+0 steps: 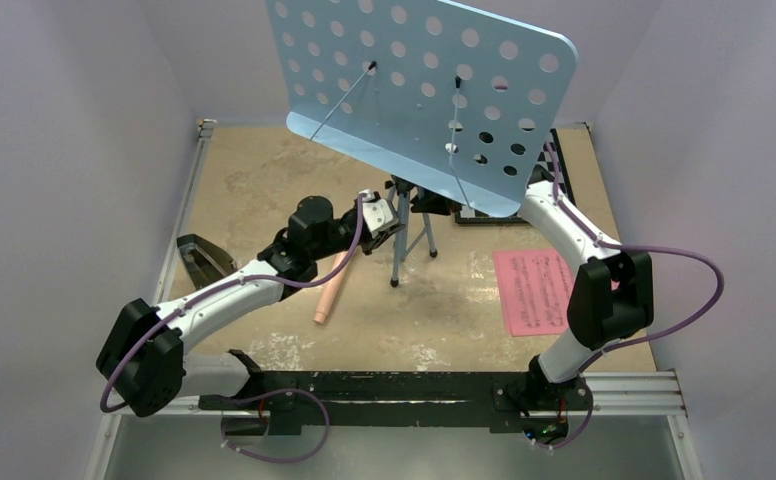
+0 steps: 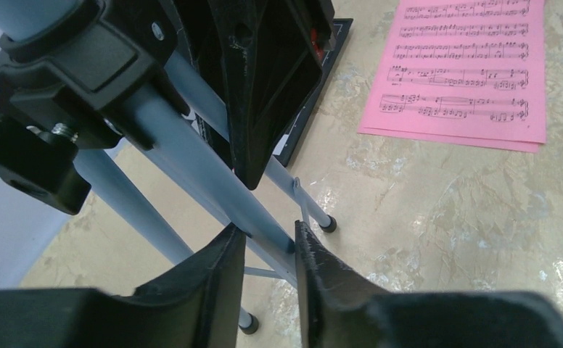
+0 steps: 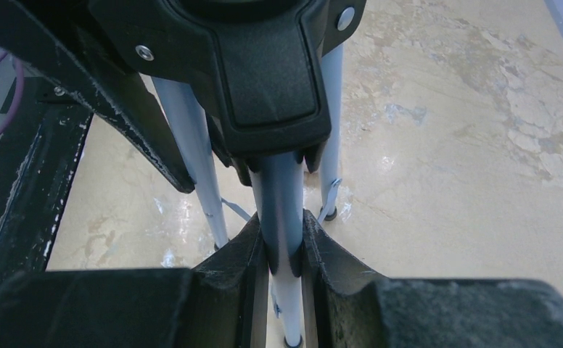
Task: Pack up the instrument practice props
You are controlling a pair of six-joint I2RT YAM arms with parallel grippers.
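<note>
The light-blue perforated music stand (image 1: 414, 90) stands on its tripod (image 1: 400, 250) at mid-table. My left gripper (image 1: 382, 228) reaches it from the left. In the left wrist view this gripper (image 2: 264, 235) is closing on a slanting grey tripod leg (image 2: 191, 167), which shows in the gap between its tips. My right gripper (image 3: 284, 232) is shut on a grey tube (image 3: 282, 203) just under the black hub (image 3: 264, 65); the desk partly hides it from above. Pink sheet-music pages (image 1: 532, 292) (image 2: 467, 65) lie flat to the right. The peach-pink recorder (image 1: 331, 290) lies left of the tripod. The black metronome (image 1: 202, 262) sits at the left edge.
A black-and-white chessboard (image 1: 562, 160) lies at the back right, mostly behind the stand's desk. Lilac walls close in the table on three sides. A black rail (image 1: 394, 385) with the arm bases runs along the near edge.
</note>
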